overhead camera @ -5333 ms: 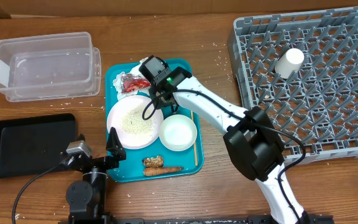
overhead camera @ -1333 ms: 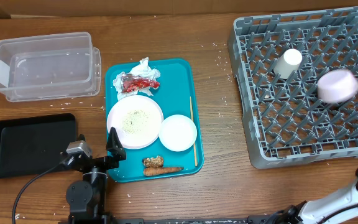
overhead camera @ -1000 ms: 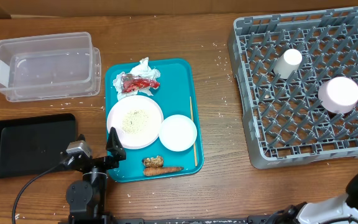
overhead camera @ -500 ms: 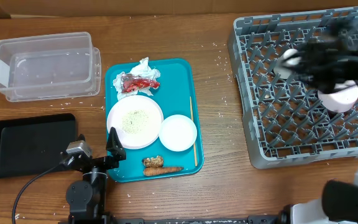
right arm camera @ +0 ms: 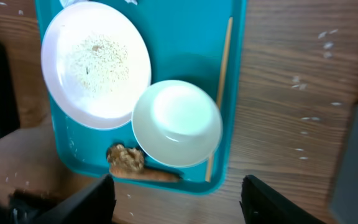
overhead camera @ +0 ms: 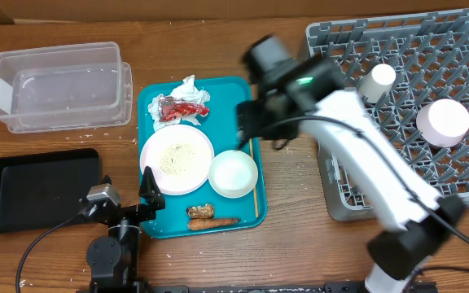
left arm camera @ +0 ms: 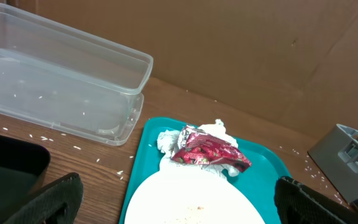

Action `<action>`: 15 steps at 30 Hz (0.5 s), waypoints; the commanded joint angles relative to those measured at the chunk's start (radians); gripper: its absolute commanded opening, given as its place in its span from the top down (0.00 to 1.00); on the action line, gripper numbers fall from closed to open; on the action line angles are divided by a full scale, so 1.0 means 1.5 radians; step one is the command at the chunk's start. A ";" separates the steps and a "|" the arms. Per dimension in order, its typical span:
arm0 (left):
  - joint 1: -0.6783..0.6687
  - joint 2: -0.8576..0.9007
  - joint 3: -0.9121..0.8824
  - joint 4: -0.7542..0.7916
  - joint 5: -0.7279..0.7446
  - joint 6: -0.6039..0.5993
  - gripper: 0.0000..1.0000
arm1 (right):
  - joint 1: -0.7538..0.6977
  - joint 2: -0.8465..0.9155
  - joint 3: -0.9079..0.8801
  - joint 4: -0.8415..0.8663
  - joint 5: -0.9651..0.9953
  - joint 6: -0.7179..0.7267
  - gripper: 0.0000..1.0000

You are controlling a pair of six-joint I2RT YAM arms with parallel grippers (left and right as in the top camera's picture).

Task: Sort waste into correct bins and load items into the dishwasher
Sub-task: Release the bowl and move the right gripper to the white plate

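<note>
Half a second ago the right arm was over the dish rack [overhead camera: 462, 175]; it has since swung left. The right gripper [right arm camera: 176, 202] now hangs above the white bowl [right arm camera: 177, 123] on the teal tray [right arm camera: 185, 37], fingers spread and empty. The bowl is upright and clean, just beside the rice-strewn plate [right arm camera: 96, 67]. The pale pink dish [overhead camera: 444, 120] lies unmoved in the rack. The left gripper [left arm camera: 179, 208] is spread wide and empty. In the overhead view the right arm is motion-blurred and hides the rack's left side.
</note>
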 commanded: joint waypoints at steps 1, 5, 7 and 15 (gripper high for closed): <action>-0.001 -0.006 -0.003 0.002 0.006 -0.009 0.00 | 0.053 0.056 0.010 0.016 0.045 0.073 0.35; -0.001 -0.006 -0.003 0.002 0.006 -0.009 0.00 | 0.111 0.126 0.010 0.028 0.046 0.073 0.36; -0.001 -0.006 -0.003 0.002 0.005 -0.009 0.00 | 0.130 0.156 0.010 0.036 0.046 0.073 0.38; -0.001 -0.006 -0.003 0.002 0.006 -0.009 0.00 | 0.176 0.235 0.010 0.076 0.048 0.076 0.43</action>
